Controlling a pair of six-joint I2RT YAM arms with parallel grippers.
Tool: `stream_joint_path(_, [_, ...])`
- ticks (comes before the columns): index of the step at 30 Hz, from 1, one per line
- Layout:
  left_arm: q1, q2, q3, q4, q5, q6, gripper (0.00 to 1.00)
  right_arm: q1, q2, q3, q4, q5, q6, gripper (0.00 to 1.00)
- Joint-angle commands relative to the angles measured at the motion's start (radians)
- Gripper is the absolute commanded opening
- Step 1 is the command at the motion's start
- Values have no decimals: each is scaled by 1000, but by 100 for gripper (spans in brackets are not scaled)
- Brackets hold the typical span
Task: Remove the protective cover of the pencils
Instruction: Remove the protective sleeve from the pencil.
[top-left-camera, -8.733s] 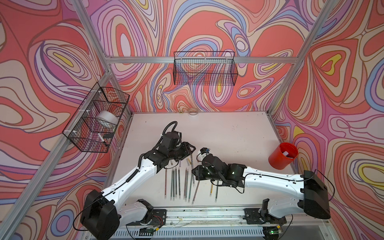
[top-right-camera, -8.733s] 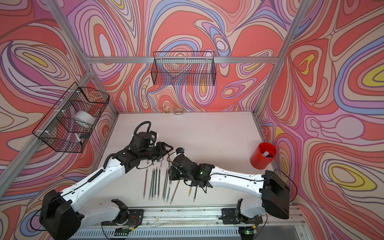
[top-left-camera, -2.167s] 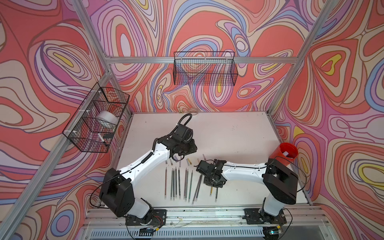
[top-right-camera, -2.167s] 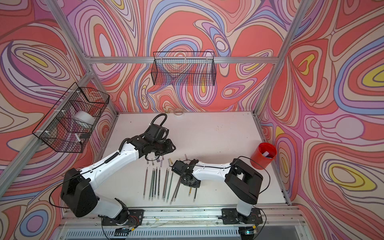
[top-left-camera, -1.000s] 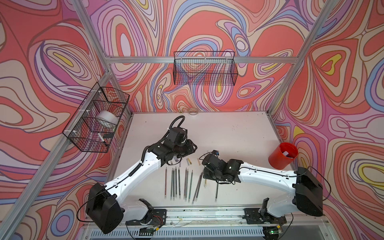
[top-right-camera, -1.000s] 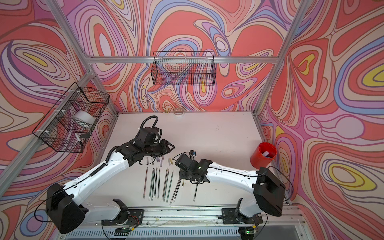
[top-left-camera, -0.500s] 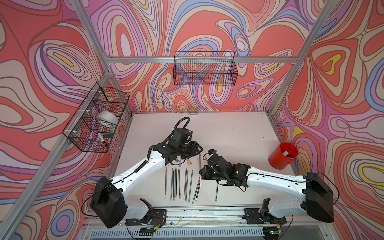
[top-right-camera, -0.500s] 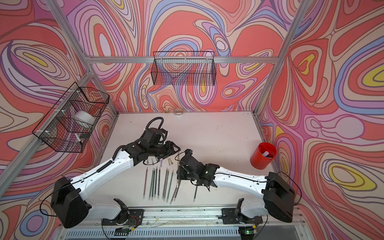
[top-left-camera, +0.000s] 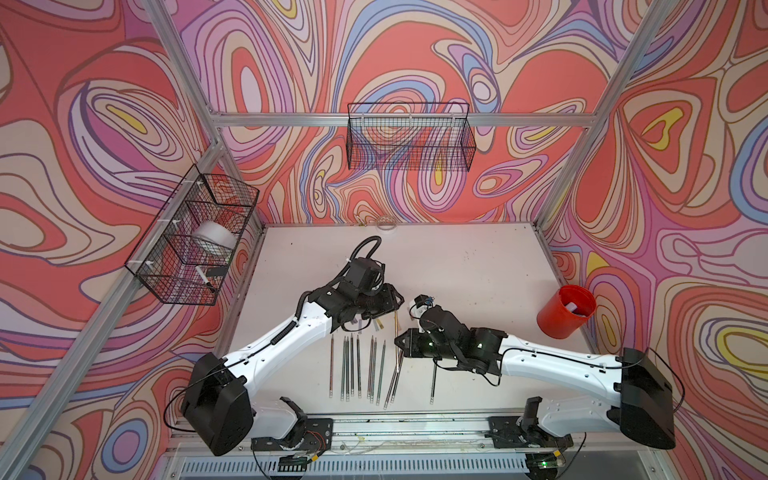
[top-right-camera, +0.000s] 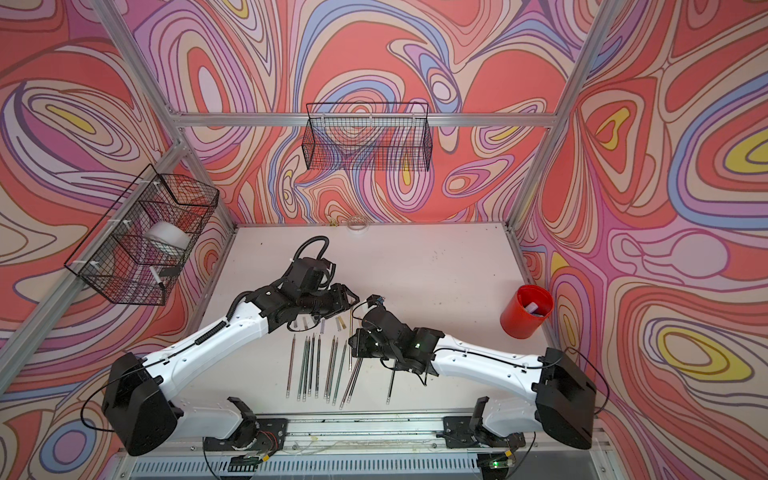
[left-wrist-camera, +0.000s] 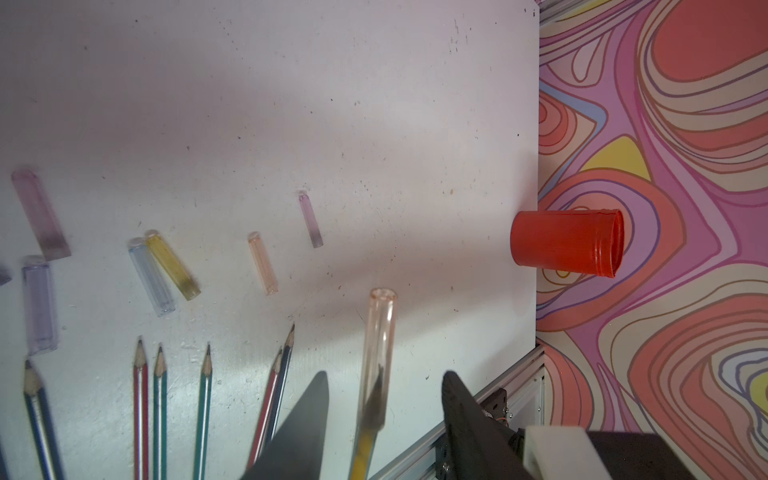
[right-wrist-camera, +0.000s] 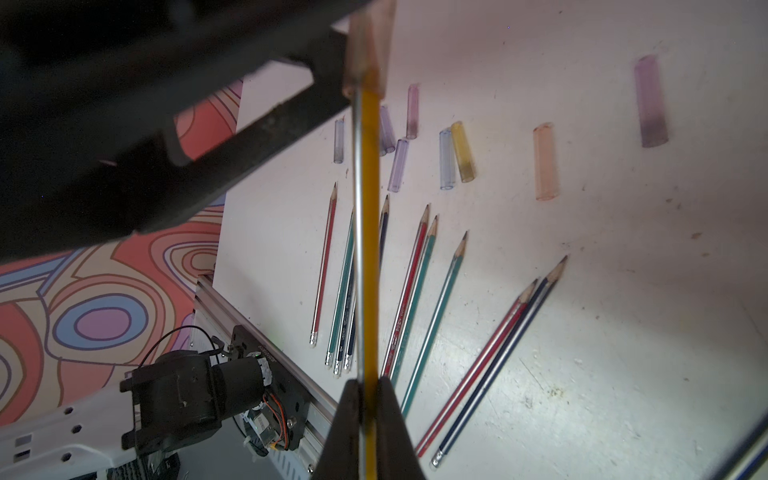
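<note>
My right gripper (right-wrist-camera: 369, 380) is shut on a yellow pencil (right-wrist-camera: 369, 228) and holds it above the table, tip pointing away from the front rail. A pale pink protective cover (left-wrist-camera: 378, 353) sits on that tip. My left gripper (left-wrist-camera: 384, 374) is open, with one finger on each side of the cover and a gap on both sides. In both top views the left gripper (top-left-camera: 395, 301) and the right gripper (top-left-camera: 401, 343) meet at this pencil (top-right-camera: 351, 322). Several uncapped pencils (top-left-camera: 357, 365) lie in a row near the front. Several loose covers (left-wrist-camera: 166, 266) lie beyond their tips.
A red cup (top-left-camera: 565, 309) stands at the right edge of the table, with something pale inside. One wire basket (top-left-camera: 409, 137) hangs on the back wall and another (top-left-camera: 191, 245) on the left wall. The metal front rail (top-left-camera: 415, 424) runs just in front of the pencils' eraser ends.
The left gripper has moved right to the capped tip of the pencil in the right gripper. Its jaws are as far open as before. The right gripper has put down a dark pencil and closed on the yellow one.
</note>
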Motion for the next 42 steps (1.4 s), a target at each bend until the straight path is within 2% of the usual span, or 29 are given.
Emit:
stream_joint_path(1, [-5, 4, 25, -43, -45, 26, 48, -2, -21, 1, 15, -12, -12, 0])
stream_joint_path(20, [-5, 61, 56, -5, -31, 16, 43, -1, 2, 30, 24, -45, -18, 0])
stream_joint_path(33, [-5, 84, 89, -12, -40, 16, 21, -1, 7, 13, 29, -49, -13, 0])
stream_joint_path(42, [-5, 98, 104, -8, -53, 15, 16, -1, -15, -12, 30, -46, 3, 0])
